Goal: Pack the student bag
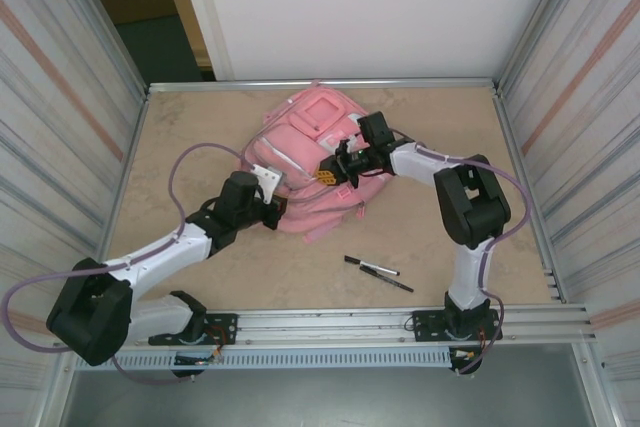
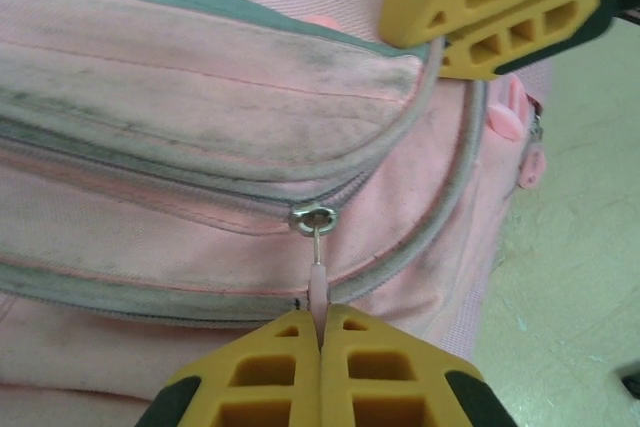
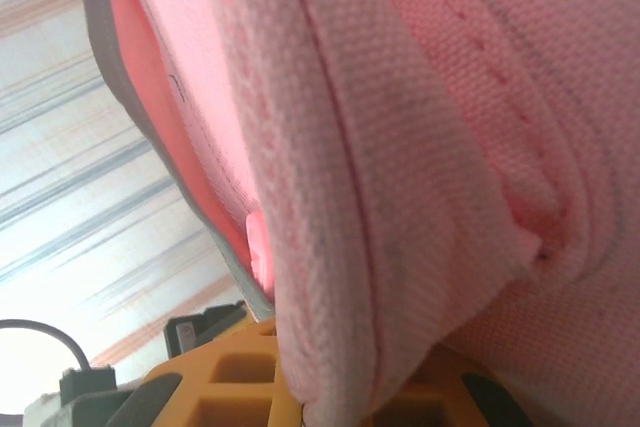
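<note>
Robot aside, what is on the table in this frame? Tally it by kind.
student bag: 1
black-and-white pen: 1
thin black pen: 1
Total: 3

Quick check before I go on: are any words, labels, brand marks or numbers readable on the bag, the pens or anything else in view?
No text can be read in these views.
pink backpack: no legible label, brand or number on its pockets or panels.
two pens: any print on the barrels is too small to read.
</note>
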`<state>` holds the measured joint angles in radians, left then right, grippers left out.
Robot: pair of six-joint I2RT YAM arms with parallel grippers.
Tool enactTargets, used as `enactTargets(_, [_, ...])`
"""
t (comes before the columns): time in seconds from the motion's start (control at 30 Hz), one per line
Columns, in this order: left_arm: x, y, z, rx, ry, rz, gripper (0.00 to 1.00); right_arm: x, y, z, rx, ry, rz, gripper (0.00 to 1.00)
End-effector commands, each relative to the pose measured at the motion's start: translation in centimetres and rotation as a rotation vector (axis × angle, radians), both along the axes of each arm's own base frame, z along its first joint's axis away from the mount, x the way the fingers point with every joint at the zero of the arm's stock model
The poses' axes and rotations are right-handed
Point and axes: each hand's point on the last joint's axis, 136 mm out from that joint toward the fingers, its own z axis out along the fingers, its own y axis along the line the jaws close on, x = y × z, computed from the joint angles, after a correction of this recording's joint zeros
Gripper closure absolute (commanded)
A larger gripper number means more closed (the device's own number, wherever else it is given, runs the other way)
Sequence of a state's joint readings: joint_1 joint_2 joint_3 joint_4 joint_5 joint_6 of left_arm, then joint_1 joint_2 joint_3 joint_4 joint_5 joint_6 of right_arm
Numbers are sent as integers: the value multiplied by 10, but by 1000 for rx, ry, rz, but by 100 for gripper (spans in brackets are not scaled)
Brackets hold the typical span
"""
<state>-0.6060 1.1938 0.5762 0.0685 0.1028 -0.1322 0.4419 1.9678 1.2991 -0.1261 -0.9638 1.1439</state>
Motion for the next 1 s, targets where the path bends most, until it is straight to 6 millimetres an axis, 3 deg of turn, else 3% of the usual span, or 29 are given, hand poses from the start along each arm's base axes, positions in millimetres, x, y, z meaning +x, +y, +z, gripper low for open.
enactTargets(0.0, [-25, -34, -4, 2, 43, -124, 100, 67, -24, 0, -34, -205, -80, 93])
enactTargets(0.07, [-20, -52, 0, -1, 33, -147, 100, 79, -32, -6, -34, -189, -105, 89])
enactTargets(0.17, [-7, -76, 1, -49, 88, -141, 100, 81, -42, -3, -18, -154, -164, 64])
enactTargets(0.23, [3, -87, -4, -66, 129, -117, 100, 74, -51, 1, -49, -153, -191, 55])
enactTargets(0.37, [21, -99, -6, -68, 163, -61, 100, 49, -73, 3, -140, -142, -277, 48])
enactTargets(0.53, [25, -109, -4, -110, 151, -70, 100, 20, -72, -5, -217, -141, -273, 46])
enactTargets(0.77, [17, -111, -5, -114, 148, -75, 100, 10, -50, -20, -270, -148, -208, 50])
enactTargets(0.83, [17, -106, -6, -101, 149, -52, 100, 10, -42, -21, -261, -145, -193, 60])
enactTargets(0.87, [17, -102, -7, -95, 146, -38, 100, 9, -40, -21, -265, -152, -188, 70])
enactTargets(0.97, [17, -92, -12, -60, 131, -6, 100, 10, -44, -16, -310, -195, -177, 88])
